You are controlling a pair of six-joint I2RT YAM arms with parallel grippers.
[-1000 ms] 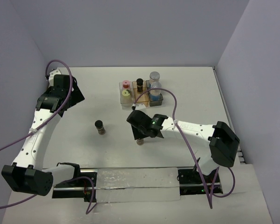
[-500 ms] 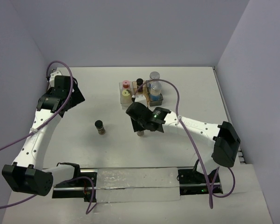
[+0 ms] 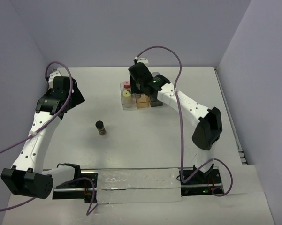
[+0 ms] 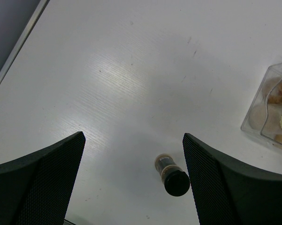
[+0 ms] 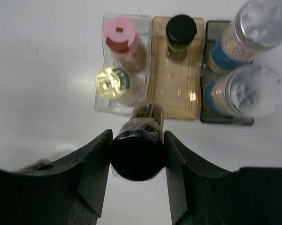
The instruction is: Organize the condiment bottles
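Now the right end effector (image 5: 138, 140) has swung from mid-counter up to the tray (image 5: 105, 108). It is clamped tight on a dark jar (image 5: 138, 157), which hangs over the near lip of the amber slot (image 5: 171, 89), where a black-capped jar (image 5: 180, 33) already stands. So this delivery looks nearly done, and lowering it in is likely next. The left end effector (image 4: 133, 138) stays wide open and empty above the last jar (image 4: 171, 174), loose on the counter (image 4: 131, 70).

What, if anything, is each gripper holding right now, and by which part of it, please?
The right gripper holds a dark black-capped bottle, clamped by its cap from both sides. The left gripper is open and holds nothing.
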